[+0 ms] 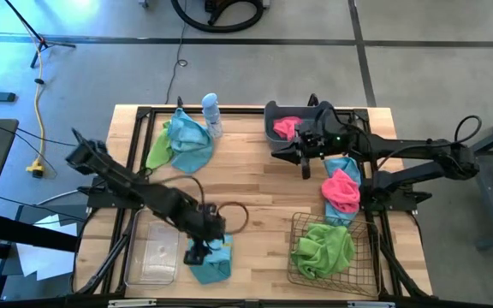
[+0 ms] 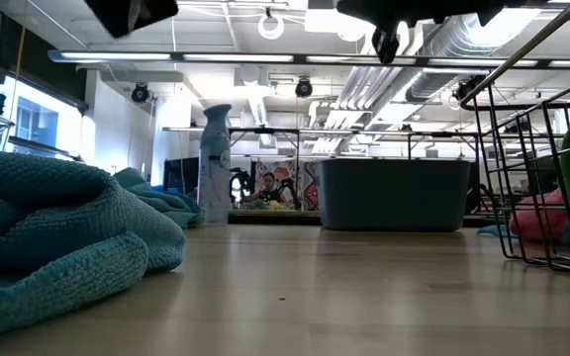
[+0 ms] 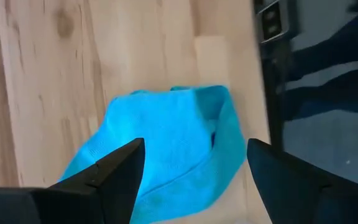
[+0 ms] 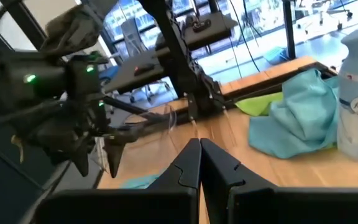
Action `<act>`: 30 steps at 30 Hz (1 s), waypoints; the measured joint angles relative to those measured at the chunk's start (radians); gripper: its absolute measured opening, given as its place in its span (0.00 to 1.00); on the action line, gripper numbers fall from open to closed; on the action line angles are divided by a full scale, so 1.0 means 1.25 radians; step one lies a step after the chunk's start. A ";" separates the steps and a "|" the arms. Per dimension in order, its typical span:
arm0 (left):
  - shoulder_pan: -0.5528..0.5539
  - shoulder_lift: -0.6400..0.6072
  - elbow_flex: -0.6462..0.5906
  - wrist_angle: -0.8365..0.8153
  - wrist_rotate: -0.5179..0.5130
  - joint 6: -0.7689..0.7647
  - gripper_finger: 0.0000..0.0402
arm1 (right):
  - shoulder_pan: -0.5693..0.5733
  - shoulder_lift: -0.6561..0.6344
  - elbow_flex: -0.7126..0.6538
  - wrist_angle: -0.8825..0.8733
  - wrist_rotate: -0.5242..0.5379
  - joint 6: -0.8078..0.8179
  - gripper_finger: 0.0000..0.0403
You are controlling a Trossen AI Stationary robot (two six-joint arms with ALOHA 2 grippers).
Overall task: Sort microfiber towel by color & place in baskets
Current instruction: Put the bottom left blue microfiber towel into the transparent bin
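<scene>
Down at the near edge, the left gripper (image 1: 197, 254) hangs with its fingers (image 3: 114, 171) spread wide over a teal towel (image 1: 212, 262) lying crumpled on the table (image 1: 255, 184), just right of the clear bin (image 1: 155, 251). The towel sits outside the bin, and the spread fingers straddle it without pinching it.

Farther back, the right gripper (image 1: 305, 170) has its fingers (image 4: 188, 163) pressed together and holds nothing; it hovers over bare wood just near of the grey tub (image 1: 274, 115), which has a pink towel (image 1: 285, 127) in it.

At the far left, a teal and green pile (image 1: 181, 143) lies beside a spray bottle (image 1: 211, 114). On the right, a pink towel over a teal one (image 1: 342, 190) lies between the tub and the wire basket (image 1: 298, 224). A green towel (image 1: 323, 248) fills that basket at the near right corner.
</scene>
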 joint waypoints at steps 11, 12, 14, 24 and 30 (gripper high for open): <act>-0.038 0.169 0.029 -0.040 -0.024 -0.128 0.68 | 0.000 0.000 0.000 0.006 -0.037 -0.031 0.00; -0.039 0.178 0.029 -0.040 -0.024 -0.132 0.68 | 0.000 0.000 0.000 0.006 -0.038 -0.039 0.00; -0.042 0.194 0.029 -0.040 -0.024 -0.136 0.68 | 0.000 -0.001 0.000 0.006 -0.039 -0.054 0.00; -0.042 0.243 0.002 -0.029 -0.032 -0.143 0.68 | 0.000 -0.001 0.000 0.006 -0.039 -0.087 0.00; -0.041 0.254 -0.072 0.071 -0.027 -0.167 0.68 | 0.000 -0.001 0.000 0.006 -0.039 -0.087 0.00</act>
